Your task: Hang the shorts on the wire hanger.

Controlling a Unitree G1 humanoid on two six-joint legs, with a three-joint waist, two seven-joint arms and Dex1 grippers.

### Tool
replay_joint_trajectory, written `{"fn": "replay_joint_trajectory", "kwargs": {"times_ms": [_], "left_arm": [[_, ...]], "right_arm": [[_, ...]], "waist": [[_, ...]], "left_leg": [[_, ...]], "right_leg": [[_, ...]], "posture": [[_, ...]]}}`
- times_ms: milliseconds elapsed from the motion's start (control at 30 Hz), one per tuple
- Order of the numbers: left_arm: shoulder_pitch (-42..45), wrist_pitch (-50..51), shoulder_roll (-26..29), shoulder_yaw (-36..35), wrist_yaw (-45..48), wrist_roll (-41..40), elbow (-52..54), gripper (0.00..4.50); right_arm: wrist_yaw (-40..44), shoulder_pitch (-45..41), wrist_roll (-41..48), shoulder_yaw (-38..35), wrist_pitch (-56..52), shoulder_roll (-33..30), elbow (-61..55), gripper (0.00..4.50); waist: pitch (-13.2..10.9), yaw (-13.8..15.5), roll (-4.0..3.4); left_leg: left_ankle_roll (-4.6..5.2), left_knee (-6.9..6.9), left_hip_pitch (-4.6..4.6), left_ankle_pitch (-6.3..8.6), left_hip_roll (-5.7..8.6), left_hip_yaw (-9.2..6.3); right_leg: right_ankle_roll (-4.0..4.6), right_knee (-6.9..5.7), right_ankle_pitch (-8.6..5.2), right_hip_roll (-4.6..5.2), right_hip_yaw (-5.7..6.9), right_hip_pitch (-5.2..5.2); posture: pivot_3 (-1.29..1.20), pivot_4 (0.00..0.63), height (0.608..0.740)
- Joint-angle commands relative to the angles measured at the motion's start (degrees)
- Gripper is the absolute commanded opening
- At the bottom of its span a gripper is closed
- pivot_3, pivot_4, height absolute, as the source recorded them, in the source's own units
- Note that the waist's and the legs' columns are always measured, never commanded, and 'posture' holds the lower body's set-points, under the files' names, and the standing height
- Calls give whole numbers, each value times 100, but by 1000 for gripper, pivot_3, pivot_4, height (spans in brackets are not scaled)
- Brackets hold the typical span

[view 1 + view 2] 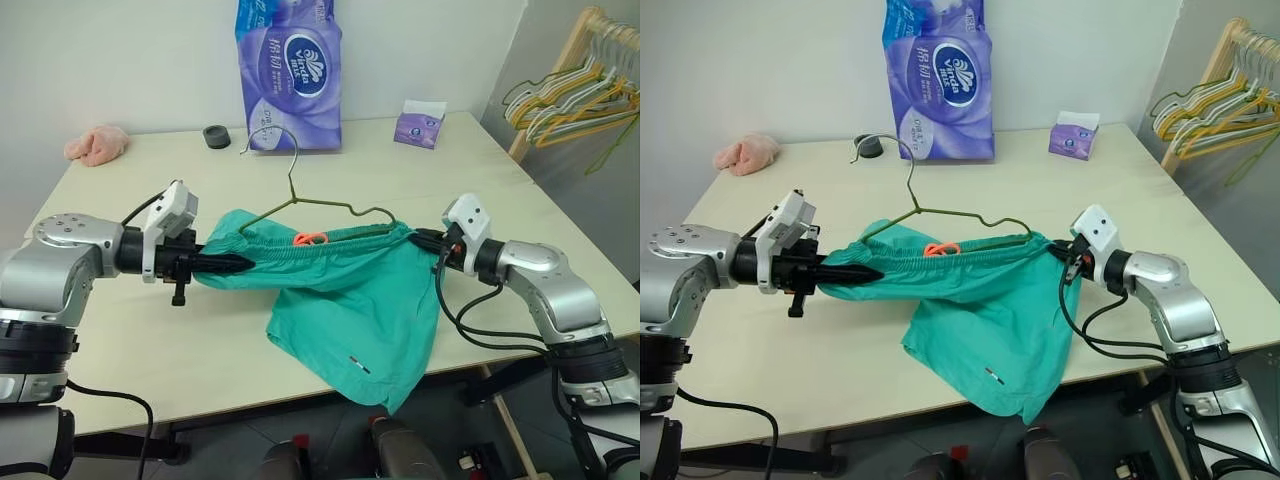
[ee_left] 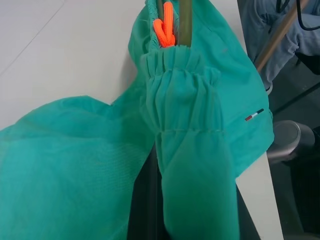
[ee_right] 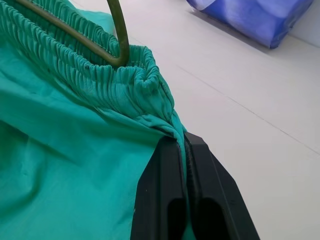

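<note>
Teal shorts (image 1: 350, 300) stretched above the desk (image 1: 130, 340) by the waistband, olive wire hanger (image 1: 320, 205) sitting inside the waistband with its hook up, orange drawstring (image 1: 311, 238) mid-band. Left gripper (image 1: 238, 264) fingers clenched on the left waistband end, right gripper (image 1: 428, 240) fingers clenched on the right end; both arms roughly level, pointing inward at each other. Behind: purple "Vinda" tissue pack (image 1: 290, 70).

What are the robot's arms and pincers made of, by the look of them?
Both arms are smooth silver-grey shells with black joints and rounded elbow caps. Each wrist carries a small white box. The left gripper and right gripper each end in two tapering matte black fingers. Loose black cables loop beneath the right forearm and trail under the left.
</note>
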State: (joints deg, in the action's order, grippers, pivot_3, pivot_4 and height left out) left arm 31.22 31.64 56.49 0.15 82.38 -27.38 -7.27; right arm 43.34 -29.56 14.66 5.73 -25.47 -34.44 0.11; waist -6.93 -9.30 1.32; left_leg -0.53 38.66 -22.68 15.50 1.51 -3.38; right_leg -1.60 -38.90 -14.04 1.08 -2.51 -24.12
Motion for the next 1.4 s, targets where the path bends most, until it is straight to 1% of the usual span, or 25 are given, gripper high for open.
{"fn": "replay_joint_trajectory", "kwargs": {"times_ms": [33, 433, 567, 733, 833, 933, 1033, 1200, 1300, 1400], "left_arm": [[1, -119, 427, -154, -116, 389, -357, 0], [-192, -291, 745, 222, -5, 573, -402, 0], [-215, -395, 856, 339, -21, 675, -487, 0], [-239, -582, 948, 441, -87, 856, -623, 0], [-175, -653, 863, 429, -199, 874, -696, 0], [-21, -684, 677, 434, -316, 775, -695, 0], [120, -708, 433, 480, -335, 646, -588, 0], [144, -622, 38, 650, -252, 545, -226, 0], [93, -563, -104, 725, -177, 535, -55, 0], [40, -518, -207, 721, -125, 516, 85, 0]], "right_arm": [[-479, 71, -298, -705, -37, -455, 267, 68], [-536, -79, -308, -903, 176, -676, 319, 68], [-488, -33, -295, -894, 234, -782, 210, 68], [-520, -3, -216, -1062, 203, -923, 104, 68], [-456, 2, -215, -1063, 228, -1026, -48, 68], [-237, 12, -104, -775, 49, -1029, -666, 68], [-217, -88, 45, -428, -279, -825, -1157, 68], [-82, -248, 55, 101, -648, -403, -1482, 68], [104, -273, -61, 328, -601, -388, -1519, 68], [230, -287, -139, 437, -583, -457, -1572, 682]], "waist": [[0, -1, 0], [0, -2, -1], [-1, -5, -1], [-1, 1, -1], [-1, 3, -2], [-2, 1, -3], [-1, -4, -2], [-2, -4, -2], [-1, -3, -2], [-1, 2, -2]], "left_leg": [[0, 0, 0, 0, 0, 0], [0, 0, 0, 0, 0, 1], [1, 0, 0, 0, 0, 1], [1, 0, -1, 1, -1, 1], [1, 0, -1, 1, 0, 1], [1, 1, -3, 1, 0, 2], [2, 2, -1, 1, -1, 1], [2, 3, -3, 1, -1, 0], [2, 5, -6, 1, -1, -1], [2, 7, -6, 1, -1, -3]], "right_leg": [[0, 0, 0, 0, 0, 0], [0, 0, 0, 0, 0, 0], [-1, 0, -1, -1, 0, 0], [-1, 0, -1, -1, 1, 0], [-1, 0, -1, -1, 2, 0], [-2, 0, -2, -1, 2, -2], [-3, -1, -2, -2, 3, -1], [-3, -2, -2, -3, 3, -1], [-3, -2, -2, -2, 2, -2], [-3, -2, -2, -2, 3, -1]], "posture": [[-166, 66, 740], [-169, 71, 740], [-169, 72, 740], [-167, 75, 740], [-171, 76, 740], [-175, 77, 740], [-181, 75, 740], [-184, 74, 740], [-181, 73, 740], [-182, 74, 740]]}}
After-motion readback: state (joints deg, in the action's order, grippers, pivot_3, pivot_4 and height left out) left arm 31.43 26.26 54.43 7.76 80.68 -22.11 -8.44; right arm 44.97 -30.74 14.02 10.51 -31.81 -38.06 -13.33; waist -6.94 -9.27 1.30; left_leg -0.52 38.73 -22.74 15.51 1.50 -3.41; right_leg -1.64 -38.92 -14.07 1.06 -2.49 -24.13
